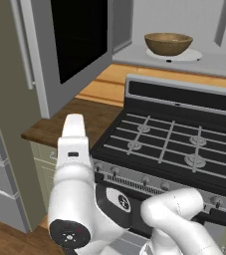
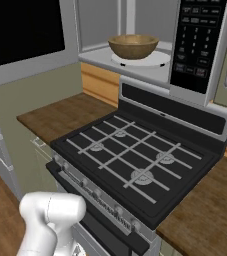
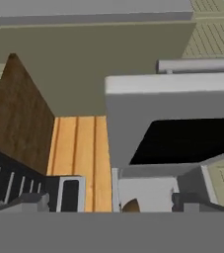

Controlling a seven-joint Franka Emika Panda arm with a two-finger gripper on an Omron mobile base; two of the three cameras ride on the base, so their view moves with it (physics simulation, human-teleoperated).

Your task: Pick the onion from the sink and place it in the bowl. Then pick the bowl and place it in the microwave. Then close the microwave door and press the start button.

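The brown wooden bowl (image 1: 168, 43) (image 2: 133, 45) stands on the white turntable plate (image 1: 190, 56) inside the grey microwave (image 2: 97, 22), above the stove. The onion is hidden and the sink is out of view. The microwave door (image 1: 69, 45) (image 2: 20, 35) is swung wide open to the left, its black glass window facing out. In the hand view my gripper (image 3: 111, 201) is open with nothing between its fingertips (image 3: 32, 201). It looks up at the open door (image 3: 172, 118), and a brown sliver of the bowl (image 3: 130, 206) shows low in the gap.
A black-topped gas stove (image 1: 169, 144) (image 2: 130, 155) lies directly under the microwave. Wooden counter (image 2: 65, 115) runs on both sides of it. The dark control panel (image 2: 200, 40) is at the microwave's right. Olive cabinets (image 3: 108, 54) hang above.
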